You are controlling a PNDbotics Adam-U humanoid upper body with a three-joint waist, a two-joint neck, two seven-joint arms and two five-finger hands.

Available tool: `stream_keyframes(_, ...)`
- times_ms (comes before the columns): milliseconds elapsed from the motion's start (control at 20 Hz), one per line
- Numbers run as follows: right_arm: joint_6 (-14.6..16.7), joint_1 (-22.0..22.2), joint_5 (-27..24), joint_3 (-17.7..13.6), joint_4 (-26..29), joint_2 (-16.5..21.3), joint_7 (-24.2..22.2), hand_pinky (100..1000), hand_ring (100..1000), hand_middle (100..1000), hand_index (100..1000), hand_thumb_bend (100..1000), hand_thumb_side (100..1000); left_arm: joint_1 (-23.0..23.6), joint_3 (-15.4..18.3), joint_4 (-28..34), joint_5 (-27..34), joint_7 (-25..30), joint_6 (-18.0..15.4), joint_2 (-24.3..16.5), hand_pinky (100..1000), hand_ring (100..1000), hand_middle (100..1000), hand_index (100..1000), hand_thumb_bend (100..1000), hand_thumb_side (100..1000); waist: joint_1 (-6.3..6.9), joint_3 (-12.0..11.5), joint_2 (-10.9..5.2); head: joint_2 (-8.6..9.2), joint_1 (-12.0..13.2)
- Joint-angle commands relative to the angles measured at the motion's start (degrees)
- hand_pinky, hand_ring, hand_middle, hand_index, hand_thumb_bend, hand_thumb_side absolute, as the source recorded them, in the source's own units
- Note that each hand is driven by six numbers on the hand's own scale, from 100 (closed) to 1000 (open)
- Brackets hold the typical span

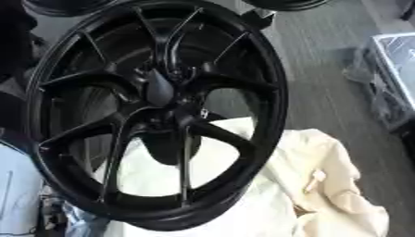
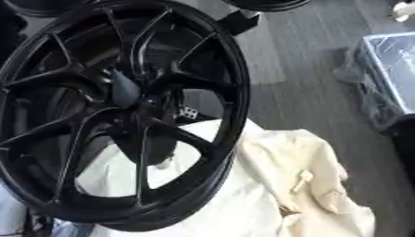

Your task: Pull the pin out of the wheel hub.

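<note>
A large black wheel rim (image 1: 272, 92) with thin paired spokes stands tilted, its lower edge resting on a cream cloth (image 1: 324, 185). At its middle is the hub (image 1: 166, 109). A dark rounded shape (image 1: 158, 88) lies over the hub, black on black. I cannot tell whether it is my hand or the pin. A dark mass at the left edge (image 1: 9, 51) may be my left arm. My right hand shows in neither view. A small white patterned piece (image 2: 188, 112) shows between the spokes just right of the hub.
Grey floor (image 1: 324, 69) lies to the right. A plastic-wrapped box (image 2: 389, 69) stands at the right edge. Parts of other black wheels (image 1: 284, 3) show along the top. Pale wrapped items (image 1: 16, 194) sit at the lower left.
</note>
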State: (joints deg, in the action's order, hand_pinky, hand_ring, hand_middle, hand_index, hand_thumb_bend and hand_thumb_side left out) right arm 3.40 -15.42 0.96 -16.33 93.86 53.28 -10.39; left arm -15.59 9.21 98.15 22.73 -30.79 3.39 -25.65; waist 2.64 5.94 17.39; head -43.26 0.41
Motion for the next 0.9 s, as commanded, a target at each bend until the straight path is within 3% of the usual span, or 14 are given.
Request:
stream_keyframes(50,-0.8,1.5,1.9,-2.6,-1.5,0.0,2.4,861,741,650,781,452,100,-0.1,0.8,0.9,-0.1,-0.3,-0.1,-1.5,751,779,753,721,232,858,-0.22,0.2,-1.48,0.88,-0.1)
stream_keyframes(100,-1.2,2.2,2.4,-3.1,-2.2,-0.5,3.2,872,768,707,821,438,120,-0.1,0.9,0.8,-0.1,-0.3,-0.1,-1.6,751,779,753,721,232,857,-0.21,0.2,-1.53,0.89,-0.1)
stream_keyframes(150,-1.6,2.8,2.8,-3.5,-2.8,-0.9,4.2,889,807,768,865,360,193,-0.1,0.9,0.8,-0.1,-0.4,-0.1,-1.6,751,779,753,721,232,857,-0.21,0.3,-1.58,0.88,-0.1)
stream_keyframes(200,-1.9,3.2,3.1,-3.8,-3.5,-1.3,5.3,900,833,810,899,332,328,-0.1,0.9,0.8,-0.1,-0.4,-0.1,-1.6,751,779,753,721,233,856,-0.2,0.3,-1.64,0.86,-0.1)
stream_keyframes(250,-2.2,3.5,3.2,-3.9,-4.1,-1.6,6.3,903,837,817,904,308,356,-0.2,0.9,0.8,-0.1,-0.4,-0.2,-1.6,751,779,753,721,233,856,-0.19,0.3,-1.69,0.86,-0.1)
stream_keyframes(350,-2.7,3.7,3.0,-4.1,-5.3,-2.1,8.6,911,853,854,925,193,504,-0.2,0.9,0.8,-0.1,-0.4,-0.1,-1.6,751,779,753,722,233,856,-0.12,0.3,-1.8,0.91,-0.1)
stream_keyframes(400,-3.1,3.7,2.7,-4.2,-5.7,-2.4,10.0,910,849,851,922,181,522,-0.2,0.9,0.8,-0.1,-0.4,-0.1,-1.6,751,779,753,722,233,856,-0.08,0.3,-1.84,0.93,-0.2)
stream_keyframes(600,-4.3,3.4,0.3,-3.8,-6.1,-2.9,15.0,893,806,784,869,254,425,-0.1,0.9,0.8,0.0,-0.4,-0.1,-1.6,751,778,753,721,233,855,0.02,0.2,-1.95,0.76,-0.3)
stream_keyframes(650,-4.4,3.2,-0.6,-3.5,-5.7,-3.0,16.1,889,784,754,846,286,355,-0.1,0.9,0.8,0.0,-0.4,-0.1,-1.6,751,778,753,721,233,854,0.02,0.2,-1.97,0.74,-0.3)
stream_keyframes(700,-4.4,3.0,-1.7,-3.2,-5.1,-3.1,17.1,889,784,754,846,286,355,-0.1,0.8,0.8,0.0,-0.4,-0.1,-1.5,751,778,753,721,233,854,0.01,0.2,-1.98,0.74,-0.4)
stream_keyframes(800,-4.1,2.4,-4.6,-2.2,-3.6,-3.3,18.8,886,753,707,807,255,254,-0.2,0.7,0.9,0.0,-0.3,-0.1,-1.5,751,778,753,721,232,854,-0.01,0.0,-2.06,0.73,-0.6)
stream_keyframes(900,-4.6,1.4,-8.4,-0.8,-1.7,-3.6,20.7,888,743,692,796,222,254,-0.3,0.6,0.9,-0.1,-0.2,-0.1,-1.5,750,778,753,721,232,852,-0.05,-0.2,-2.19,0.75,-0.7)
